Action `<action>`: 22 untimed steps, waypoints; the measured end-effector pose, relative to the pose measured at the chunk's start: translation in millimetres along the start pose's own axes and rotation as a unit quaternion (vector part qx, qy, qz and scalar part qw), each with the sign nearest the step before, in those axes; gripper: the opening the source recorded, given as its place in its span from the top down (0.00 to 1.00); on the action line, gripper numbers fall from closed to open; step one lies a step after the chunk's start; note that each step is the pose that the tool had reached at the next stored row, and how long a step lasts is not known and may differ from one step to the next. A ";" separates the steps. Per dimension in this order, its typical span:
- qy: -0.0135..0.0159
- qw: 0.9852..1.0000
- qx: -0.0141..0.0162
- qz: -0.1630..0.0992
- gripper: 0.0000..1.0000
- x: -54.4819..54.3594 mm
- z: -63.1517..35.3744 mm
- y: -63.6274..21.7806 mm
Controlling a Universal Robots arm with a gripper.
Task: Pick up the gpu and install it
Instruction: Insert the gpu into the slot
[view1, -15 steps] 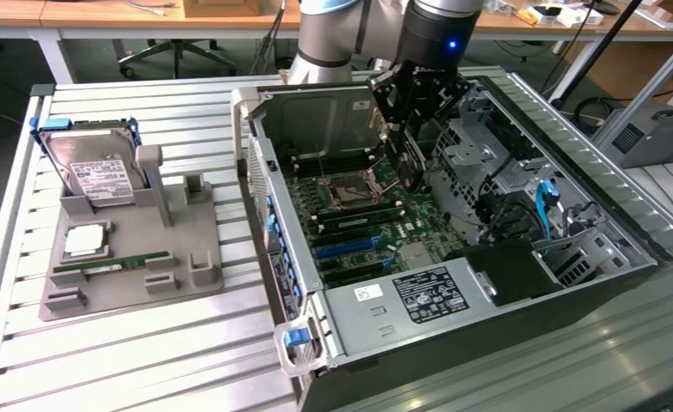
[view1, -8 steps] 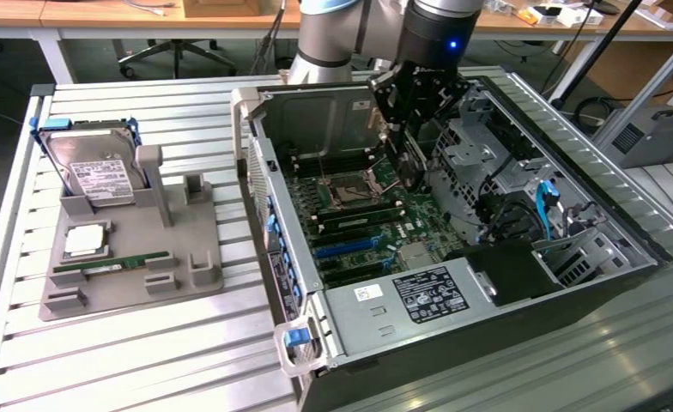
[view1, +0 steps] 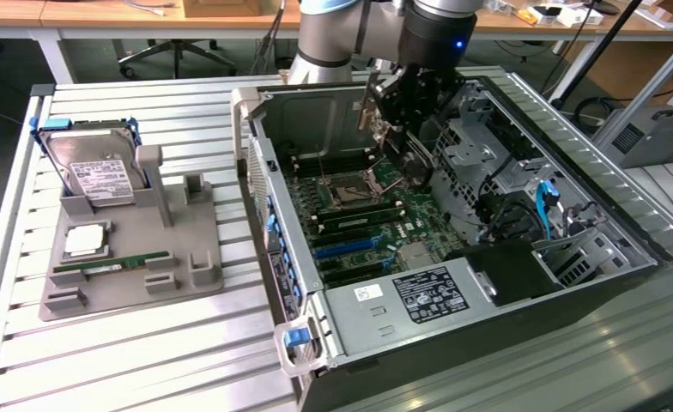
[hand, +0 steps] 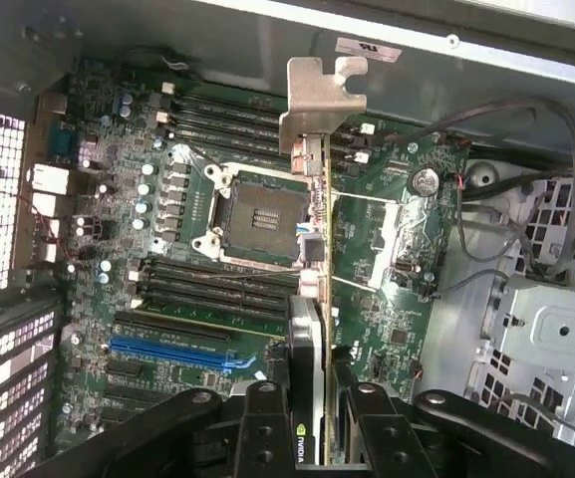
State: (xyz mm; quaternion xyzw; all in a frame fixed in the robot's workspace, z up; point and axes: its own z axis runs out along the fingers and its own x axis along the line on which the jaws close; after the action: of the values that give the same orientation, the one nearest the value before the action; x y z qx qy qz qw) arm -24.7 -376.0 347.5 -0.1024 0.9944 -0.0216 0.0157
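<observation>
Motherboard [hand: 387, 299] behind NVIDIA-badged gpu [hand: 305, 339]

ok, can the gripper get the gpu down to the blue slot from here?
Probably yes. The gripper holds the gpu edge-on inside the open case above the board, and nothing seems to stand over the blue slot.

I read one mark for certain: the Nvidia logo [hand: 300, 444] on the gpu [hand: 307, 334], right inside my gripper [hand: 314, 398]. The case sticker [hand: 367, 50] just past the card's far end, the power supply label [view1: 432, 293] and the drive label [view1: 99, 180], well away from the tool, carry print I can't read.
</observation>
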 end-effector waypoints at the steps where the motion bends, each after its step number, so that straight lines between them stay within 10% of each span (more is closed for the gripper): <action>1: -0.001 1.000 -0.001 -0.020 0.73 0.0 0.0 0.0; 6: -0.004 0.996 -0.002 -0.091 0.73 0.0 0.2 0.0; 22: -0.007 0.987 -0.004 -0.158 0.73 0.0 0.5 0.0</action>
State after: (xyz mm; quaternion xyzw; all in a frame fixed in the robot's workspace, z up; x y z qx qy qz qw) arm -24.7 -376.0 347.0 -0.2585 0.9656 -0.0189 0.0189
